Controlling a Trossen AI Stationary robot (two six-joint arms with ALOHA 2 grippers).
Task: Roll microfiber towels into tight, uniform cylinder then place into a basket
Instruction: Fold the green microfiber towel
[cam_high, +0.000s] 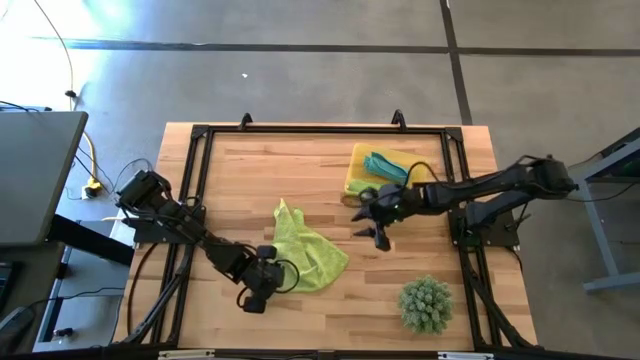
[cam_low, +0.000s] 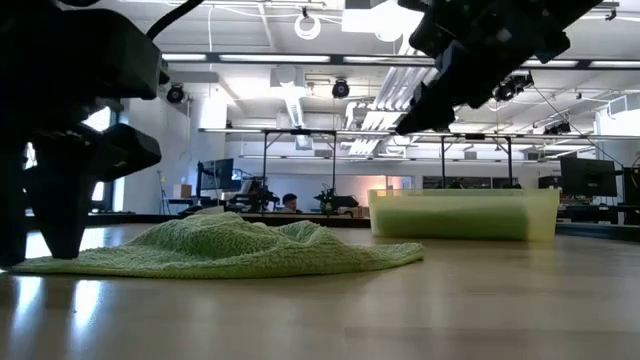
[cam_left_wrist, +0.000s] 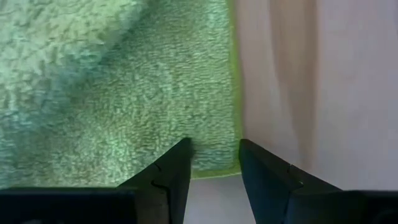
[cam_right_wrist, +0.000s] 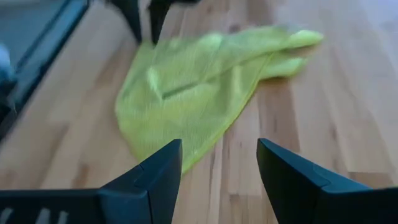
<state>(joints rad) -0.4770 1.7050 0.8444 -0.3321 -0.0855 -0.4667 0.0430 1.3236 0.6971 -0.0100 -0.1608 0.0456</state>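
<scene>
**Loose lime towel sprawled mid-table, both grippers empty**

The wooden table (cam_high: 250, 170) carries it all. The lime-green towel (cam_high: 308, 250) lies crumpled at the middle, its long axis running diagonally, narrow tip toward the far edge and broad end toward the near edge. The yellow basket (cam_high: 356, 180) sits near the far right corner, a teal towel (cam_high: 385, 166) inside. The left gripper (cam_high: 254, 298) is at the lime towel's near-left corner, fingers parted, gripping nothing. The right gripper (cam_high: 377, 236) hovers beside the basket, fingers spread, empty.
</scene>
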